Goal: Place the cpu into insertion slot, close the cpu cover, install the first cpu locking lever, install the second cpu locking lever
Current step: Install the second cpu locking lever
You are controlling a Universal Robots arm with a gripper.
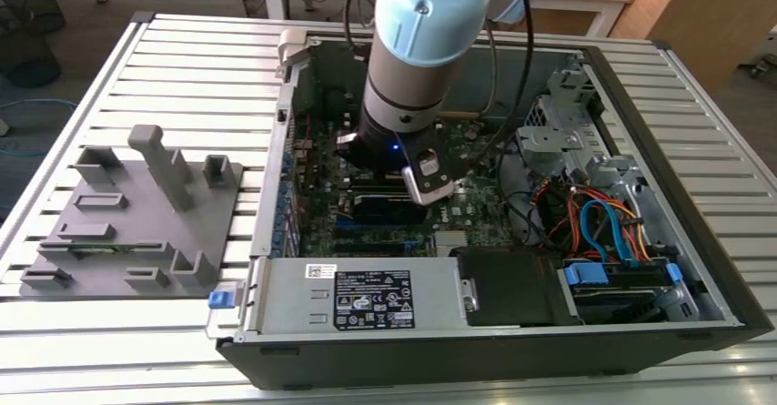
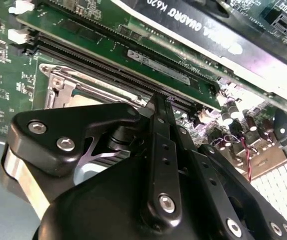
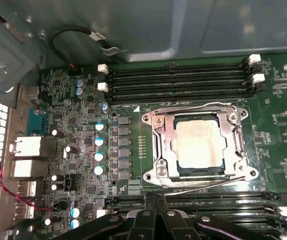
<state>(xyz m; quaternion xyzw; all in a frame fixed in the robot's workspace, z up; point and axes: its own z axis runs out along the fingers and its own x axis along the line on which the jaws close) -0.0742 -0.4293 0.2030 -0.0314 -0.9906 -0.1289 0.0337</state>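
Arm points steeply down — hand with fingertips pressed together.

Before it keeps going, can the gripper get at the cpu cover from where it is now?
Probably yes: the gripper sits just beside the cpu cover, which lies flat over the cpu, with nothing between them.

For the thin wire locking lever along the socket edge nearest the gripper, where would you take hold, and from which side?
Probably near the end of the locking lever that stands off from the cpu cover, closest to the gripper. It is a thin rod lying slantwise beside the frame, so come from above and pinch across its width, where the gap to the frame is widest.
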